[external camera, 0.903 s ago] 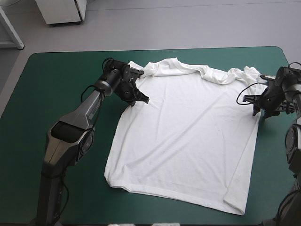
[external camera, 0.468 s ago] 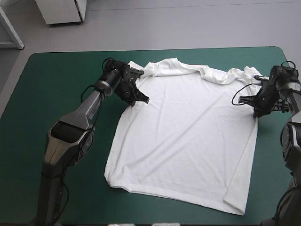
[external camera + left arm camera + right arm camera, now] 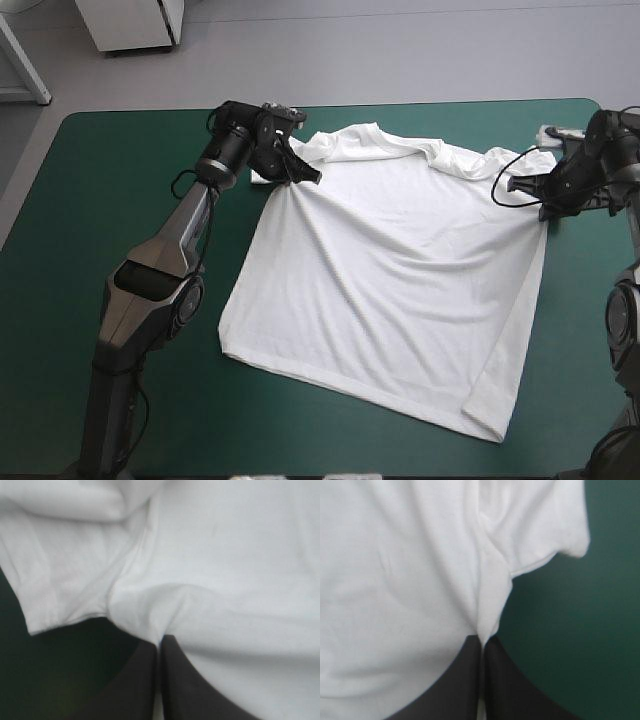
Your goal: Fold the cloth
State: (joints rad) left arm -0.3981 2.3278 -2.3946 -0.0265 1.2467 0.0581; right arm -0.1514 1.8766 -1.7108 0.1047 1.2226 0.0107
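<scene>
- Grip, left side: the left claw (image 3: pixel 300 176) has its black fingers all but closed, with a pinch of the T-shirt (image 3: pixel 400 290) between the tips at the left armpit seam. Earlier it sat nearer the robot. It has since drawn back toward the desk's far edge.
- The left sleeve (image 3: pixel 258 178) is tucked short, just beside that claw and flat on the cover.
- Shirt body: it lay smooth just before. Now long ridges fan out from the left pinch across the chest, so the cloth is under tension.
- The hem (image 3: pixel 340 385) has been dragged away from the near edge and now sits skewed.
- The collar (image 3: pixel 385 140) is bunched near the far edge, much as before.
- The right sleeve (image 3: pixel 515 155) is crumpled, just ahead of the right claw.
- The right claw (image 3: pixel 548 208) is likewise closed down on a fold at the right armpit, and it has shifted slightly toward the far edge.
- Reading: both armpits are held and a lift is under way. This is probably squaring the shirt up, as no fold has been made yet.
- The desk (image 3: pixel 100 200) has a teal-green cover, with a wide bare stretch to the shirt's left and a broad band along the near edge.
- On the right there is only a narrow strip, and the collar is close to the far edge, so little room is left to pull that way.
</scene>
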